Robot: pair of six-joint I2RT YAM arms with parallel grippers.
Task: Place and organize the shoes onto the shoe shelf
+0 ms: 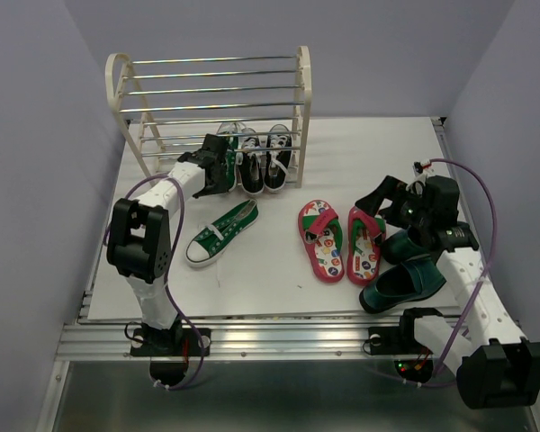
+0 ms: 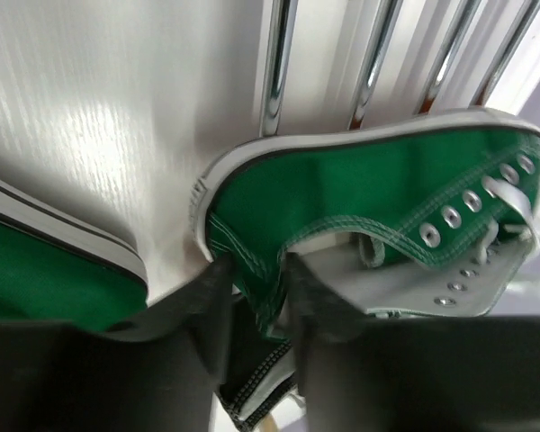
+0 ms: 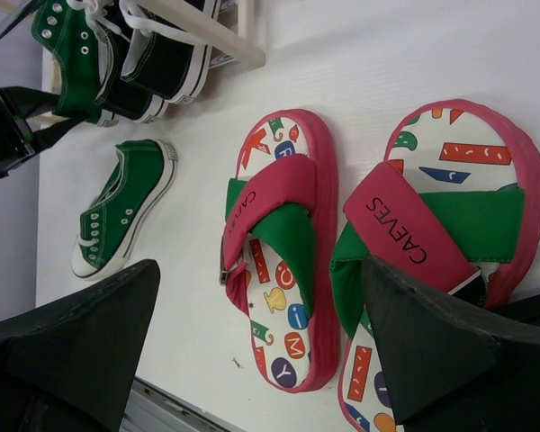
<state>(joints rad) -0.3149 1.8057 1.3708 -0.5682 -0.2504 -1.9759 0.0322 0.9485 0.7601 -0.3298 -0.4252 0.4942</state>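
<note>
My left gripper (image 1: 218,169) is partly open around the heel collar of a green white-laced sneaker (image 2: 369,193) at the bottom bars of the shoe shelf (image 1: 207,90). In the left wrist view the fingers (image 2: 207,297) stand apart on either side of the green fabric. The other green sneaker (image 1: 220,232) lies on the table. Two black sneakers (image 1: 263,164) sit at the shelf's bottom tier. Two red-pink flip-flops (image 1: 322,239) lie side by side at centre. My right gripper (image 1: 380,205) is open above the right flip-flop (image 3: 450,198). Two teal loafers (image 1: 403,281) lie under the right arm.
The shelf's upper chrome bars (image 2: 279,72) hold nothing. The metal rail (image 1: 279,337) marks the table's near edge. Purple walls close in on the left, back and right.
</note>
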